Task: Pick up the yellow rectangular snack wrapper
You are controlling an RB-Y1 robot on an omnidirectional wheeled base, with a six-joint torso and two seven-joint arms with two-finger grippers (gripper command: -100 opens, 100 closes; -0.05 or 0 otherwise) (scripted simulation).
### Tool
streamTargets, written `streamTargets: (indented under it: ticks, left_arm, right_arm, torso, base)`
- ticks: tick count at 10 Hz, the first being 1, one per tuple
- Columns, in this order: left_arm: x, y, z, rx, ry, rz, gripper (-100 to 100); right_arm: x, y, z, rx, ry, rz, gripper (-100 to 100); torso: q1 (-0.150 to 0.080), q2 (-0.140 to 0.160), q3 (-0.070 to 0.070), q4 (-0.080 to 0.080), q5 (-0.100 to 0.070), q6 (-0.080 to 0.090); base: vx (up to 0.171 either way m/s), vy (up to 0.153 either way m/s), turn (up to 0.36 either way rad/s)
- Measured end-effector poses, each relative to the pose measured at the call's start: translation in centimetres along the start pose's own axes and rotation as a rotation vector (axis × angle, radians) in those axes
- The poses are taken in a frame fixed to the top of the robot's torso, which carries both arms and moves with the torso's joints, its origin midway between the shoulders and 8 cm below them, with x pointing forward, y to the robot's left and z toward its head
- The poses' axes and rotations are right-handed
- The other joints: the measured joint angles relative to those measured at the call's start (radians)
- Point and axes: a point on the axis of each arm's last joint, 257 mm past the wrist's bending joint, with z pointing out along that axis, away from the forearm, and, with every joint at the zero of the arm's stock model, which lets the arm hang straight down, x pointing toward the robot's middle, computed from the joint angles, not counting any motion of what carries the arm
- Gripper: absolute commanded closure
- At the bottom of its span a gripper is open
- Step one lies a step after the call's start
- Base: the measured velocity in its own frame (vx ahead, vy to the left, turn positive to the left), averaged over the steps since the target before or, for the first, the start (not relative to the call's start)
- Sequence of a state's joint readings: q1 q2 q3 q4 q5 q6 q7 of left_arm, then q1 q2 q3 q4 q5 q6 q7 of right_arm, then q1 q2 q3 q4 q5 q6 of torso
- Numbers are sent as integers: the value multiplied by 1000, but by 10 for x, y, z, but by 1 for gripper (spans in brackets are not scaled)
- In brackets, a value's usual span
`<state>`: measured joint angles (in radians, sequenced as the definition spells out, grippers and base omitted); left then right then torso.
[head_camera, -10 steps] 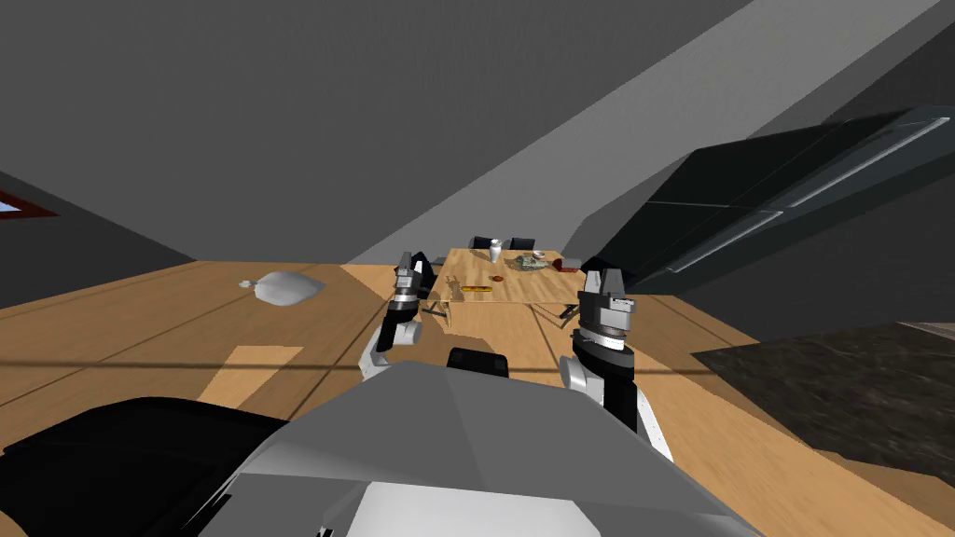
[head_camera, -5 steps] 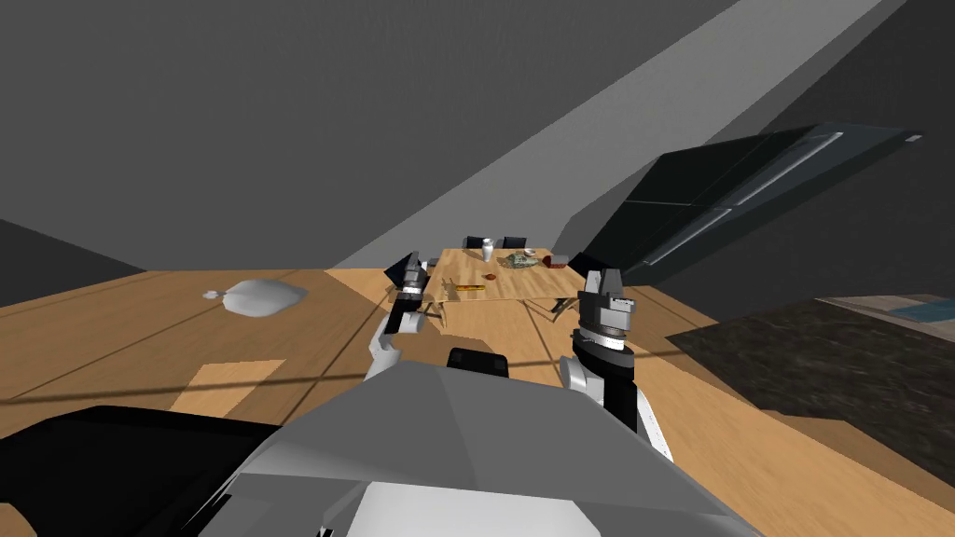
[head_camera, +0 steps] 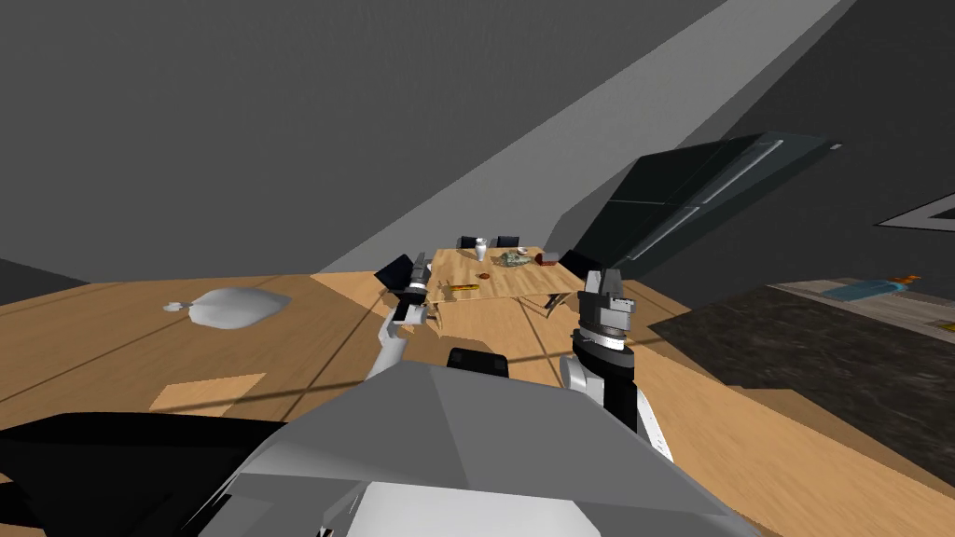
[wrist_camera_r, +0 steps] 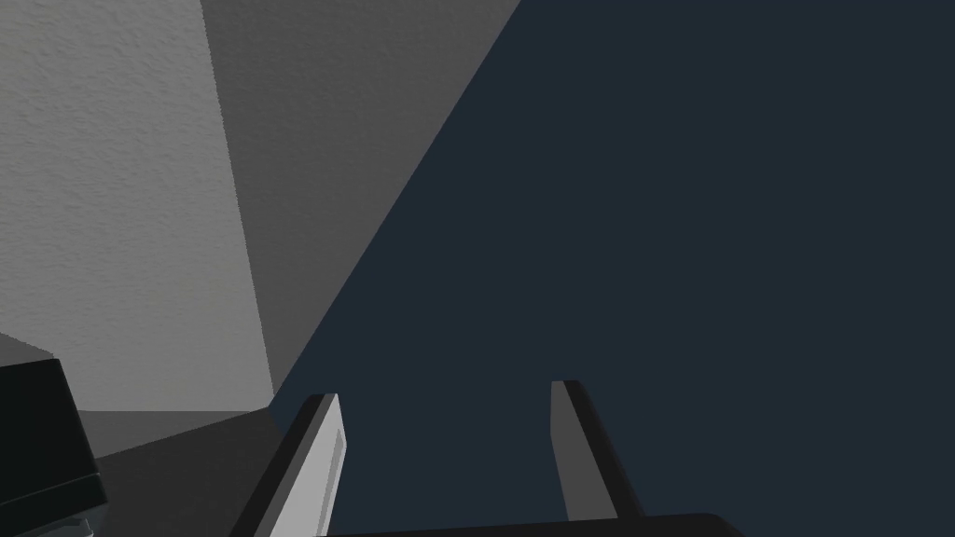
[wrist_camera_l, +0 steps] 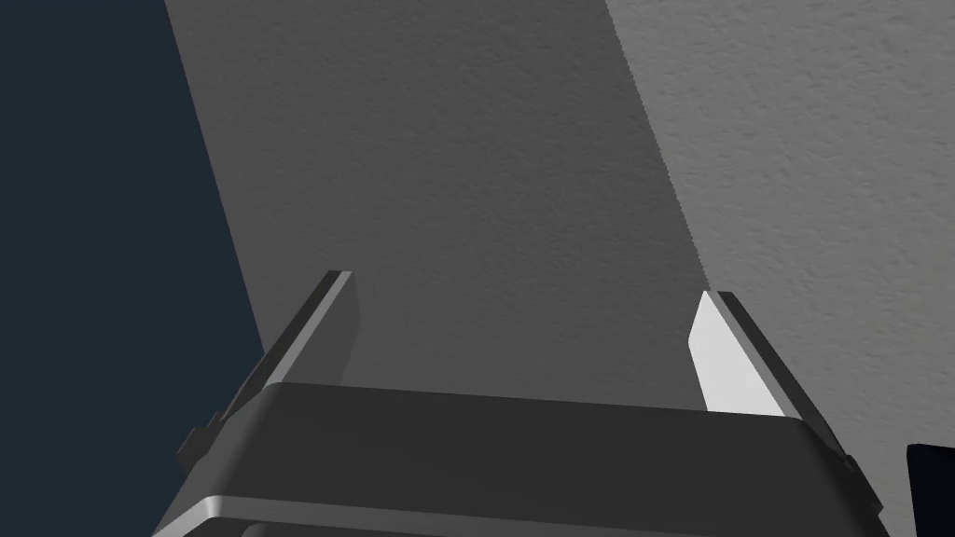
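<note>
A thin yellow wrapper (head_camera: 463, 287) lies flat near the front left edge of a wooden table (head_camera: 508, 280), some way ahead of me. My left gripper (head_camera: 419, 270) is raised in front of the table's left end, short of the wrapper, and in the left wrist view the left gripper (wrist_camera_l: 532, 336) stands open with nothing between its fingers. My right gripper (head_camera: 606, 284) is held up off the table's right end. The right wrist view shows the right gripper (wrist_camera_r: 448, 447) open and empty too.
The table also carries a white vase (head_camera: 481, 248), a greenish heap (head_camera: 513, 259), a small brown disc (head_camera: 484, 277) and a dark red box (head_camera: 547, 258). Two dark chairs (head_camera: 508, 240) stand behind it. A grey sack (head_camera: 228, 306) lies on the wooden floor at left, and a dark-fronted counter stands at right.
My whole view has swung: the sack and table have drifted left in the picture and more of the counter shows at the right. My left forearm has reached a little further toward the table.
</note>
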<state>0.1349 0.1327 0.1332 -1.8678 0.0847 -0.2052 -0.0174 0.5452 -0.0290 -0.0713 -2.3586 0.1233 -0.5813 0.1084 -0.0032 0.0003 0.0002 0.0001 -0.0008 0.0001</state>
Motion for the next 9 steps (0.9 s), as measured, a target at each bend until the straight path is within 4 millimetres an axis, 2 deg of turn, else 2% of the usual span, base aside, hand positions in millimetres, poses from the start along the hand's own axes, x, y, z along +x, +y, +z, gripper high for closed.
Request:
streamTargets:
  ticks: [6, 9]
  left_arm:
    - [-2, 61, 25, -175, -11, -53, -100]
    - [-1, 99, 32, -279, -18, -80, -100]
  right_arm:
    - [0, 0, 0, 0, 0, 0, 0]
    - [0, 0, 0, 0, 0, 0, 0]
  torso:
    - [0, -1, -1, 0, 0, 0]
    - [1, -1, 0, 0, 0, -1]
  base:
    - [5, -37, -81]
    - [10, -39, -79]
